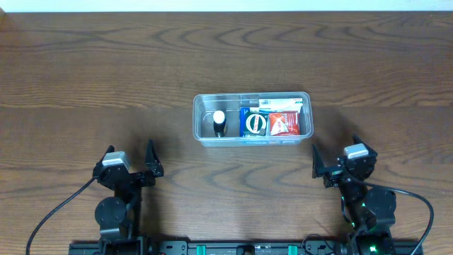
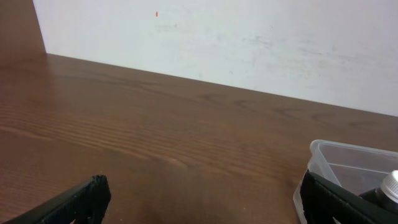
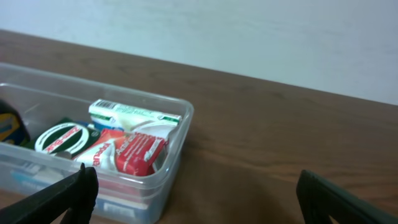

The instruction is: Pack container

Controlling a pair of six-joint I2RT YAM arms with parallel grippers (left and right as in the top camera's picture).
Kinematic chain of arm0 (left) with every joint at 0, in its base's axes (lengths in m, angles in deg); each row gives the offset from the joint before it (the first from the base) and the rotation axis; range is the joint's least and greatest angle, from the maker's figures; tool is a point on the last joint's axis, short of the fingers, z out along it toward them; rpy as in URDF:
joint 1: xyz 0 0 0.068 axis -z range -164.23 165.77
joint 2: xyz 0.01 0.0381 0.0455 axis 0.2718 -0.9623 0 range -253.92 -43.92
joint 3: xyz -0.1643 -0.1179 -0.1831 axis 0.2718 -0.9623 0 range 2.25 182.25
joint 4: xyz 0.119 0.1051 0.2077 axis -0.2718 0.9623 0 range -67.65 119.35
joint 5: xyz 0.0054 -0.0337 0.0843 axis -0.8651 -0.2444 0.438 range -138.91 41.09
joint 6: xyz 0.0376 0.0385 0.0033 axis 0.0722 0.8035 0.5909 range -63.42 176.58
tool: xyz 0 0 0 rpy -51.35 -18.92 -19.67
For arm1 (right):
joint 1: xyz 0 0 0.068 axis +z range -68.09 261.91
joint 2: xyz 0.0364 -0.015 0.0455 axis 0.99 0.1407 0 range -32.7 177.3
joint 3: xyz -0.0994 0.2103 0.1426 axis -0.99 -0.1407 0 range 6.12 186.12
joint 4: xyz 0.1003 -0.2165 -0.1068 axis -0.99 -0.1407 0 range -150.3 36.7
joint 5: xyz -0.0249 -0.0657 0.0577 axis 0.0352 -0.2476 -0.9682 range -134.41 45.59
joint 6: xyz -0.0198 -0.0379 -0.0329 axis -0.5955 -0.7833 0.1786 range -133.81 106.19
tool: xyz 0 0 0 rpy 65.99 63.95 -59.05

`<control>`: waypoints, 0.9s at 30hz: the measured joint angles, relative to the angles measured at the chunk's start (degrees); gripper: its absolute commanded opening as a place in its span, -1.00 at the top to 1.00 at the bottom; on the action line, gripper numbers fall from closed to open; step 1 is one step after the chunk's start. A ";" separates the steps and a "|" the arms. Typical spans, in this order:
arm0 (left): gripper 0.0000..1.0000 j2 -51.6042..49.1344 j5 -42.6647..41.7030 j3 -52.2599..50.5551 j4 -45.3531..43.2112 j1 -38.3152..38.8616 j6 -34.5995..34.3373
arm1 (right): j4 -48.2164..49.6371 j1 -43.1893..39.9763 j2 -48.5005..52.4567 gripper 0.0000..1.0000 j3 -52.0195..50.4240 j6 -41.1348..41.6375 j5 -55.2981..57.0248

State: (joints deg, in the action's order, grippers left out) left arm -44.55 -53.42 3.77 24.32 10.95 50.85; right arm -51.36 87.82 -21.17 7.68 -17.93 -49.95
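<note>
The clear plastic container (image 1: 205, 134) sits mid-table. Inside it stand a small dark bottle with a white cap (image 1: 219, 122), a blue and green packet (image 1: 253, 123), a red packet (image 1: 282, 124) and a white and green box (image 1: 282, 104). My left gripper (image 1: 131, 159) is open and empty near the front left, well short of the container. My right gripper (image 1: 334, 156) is open and empty at the front right. The right wrist view shows the container's corner (image 3: 177, 134) with the red packet (image 3: 134, 152). The left wrist view shows the container's corner (image 2: 323, 155) at the right edge.
The wooden table (image 1: 106, 71) runs back to a white wall (image 2: 249, 37). Black cables (image 1: 56, 212) trail from both grippers out to the sides and down to the front edge.
</note>
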 measured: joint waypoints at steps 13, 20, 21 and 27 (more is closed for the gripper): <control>-0.96 0.00 0.00 0.00 0.00 0.00 0.02 | -5.75 -0.07 -10.64 -0.99 -1.05 0.42 2.54; -0.96 0.00 0.00 0.00 0.00 0.00 0.02 | -5.77 -0.07 -10.71 -0.99 -1.05 0.42 2.58; -0.96 0.00 0.00 0.00 0.02 0.00 0.02 | -5.77 -0.07 -10.71 -0.99 -1.05 0.42 2.60; -0.96 0.00 0.00 0.00 0.02 0.00 0.02 | -5.79 -0.07 -10.71 -0.98 -1.05 0.42 2.58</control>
State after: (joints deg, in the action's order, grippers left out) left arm -44.55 -53.42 3.77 24.35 10.95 50.87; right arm -57.16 87.76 -31.88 6.63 -17.52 -47.37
